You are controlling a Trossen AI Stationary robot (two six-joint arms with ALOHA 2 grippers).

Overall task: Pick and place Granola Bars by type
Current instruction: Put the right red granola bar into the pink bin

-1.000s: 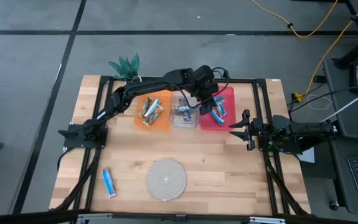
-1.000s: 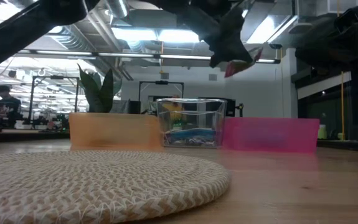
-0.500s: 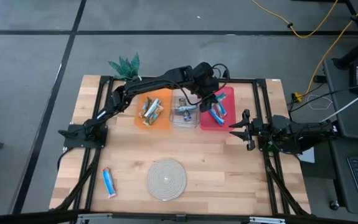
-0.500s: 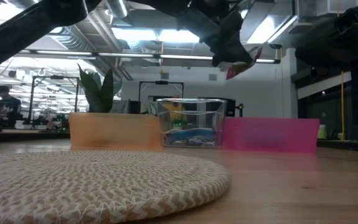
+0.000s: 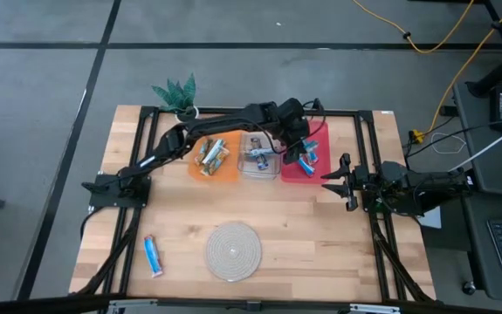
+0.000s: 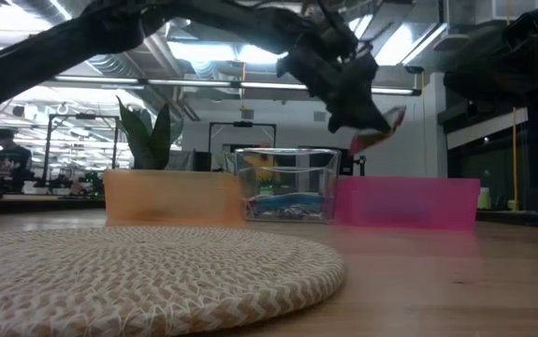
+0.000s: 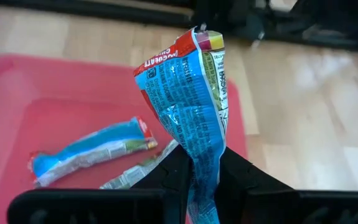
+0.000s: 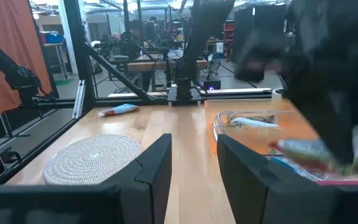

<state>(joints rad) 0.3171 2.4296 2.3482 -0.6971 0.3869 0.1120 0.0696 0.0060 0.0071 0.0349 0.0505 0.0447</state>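
The blue granola bar [image 7: 191, 99] I carry hangs over the red bin [image 5: 317, 137] at the far right of the bin row, pinched by one crimped end between the fingers [image 7: 172, 174] of my left gripper [image 5: 299, 153]. The wrapper stands up crumpled and bent, so I judge it light and soft: thin foil that creases easily and is probably slick. The flat sealed end is the sensible place to grip, as squeezing the middle might crush the bar.

Below it, two more blue bars [image 7: 88, 152] already lie in the red bin. To its left stand the clear bin [image 6: 285, 184], holding silvery-blue bars, and the orange bin [image 5: 211, 155] with green-and-gold ones. One last blue bar [image 5: 152, 255] lies alone on the near left of the table [image 5: 320, 244], left of the woven mat [image 5: 232, 250].

My right gripper [image 5: 340, 181] waits just right of the red bin, its fingers spread apart and holding nothing.
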